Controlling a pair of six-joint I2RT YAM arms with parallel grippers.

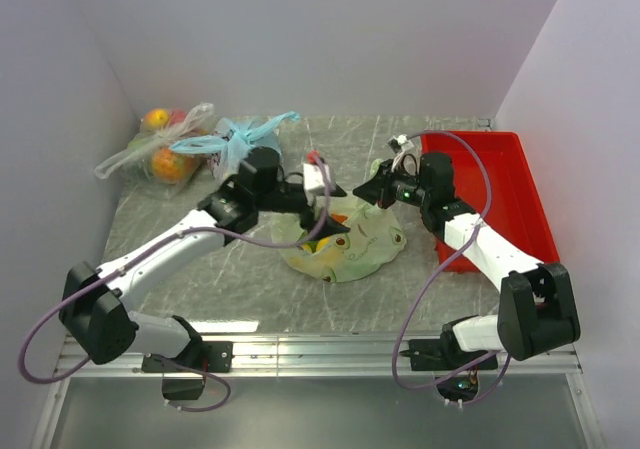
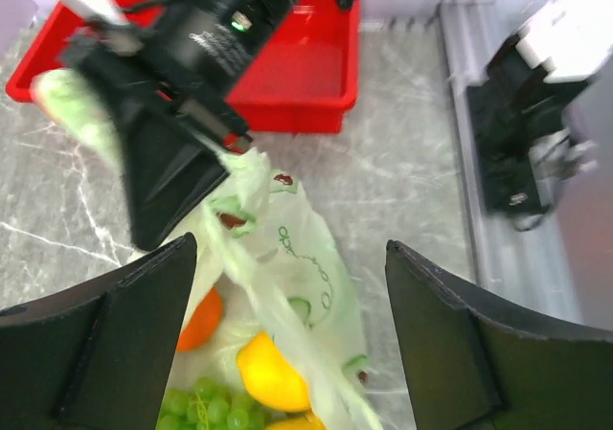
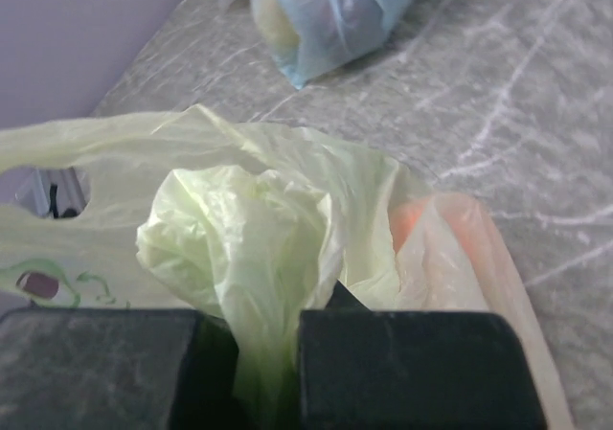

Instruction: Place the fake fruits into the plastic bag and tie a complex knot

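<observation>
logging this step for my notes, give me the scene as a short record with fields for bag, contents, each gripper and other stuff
plastic bag: pale green, mid-table, untied
contents: orange ball, yellow fruit, green grapes, all inside the bag
right gripper: shut on a bunched fold of the bag
left gripper: open, over the bag, gripping nothing
other: red tray at right; light blue bag and clear bag of fruit at back left
</observation>
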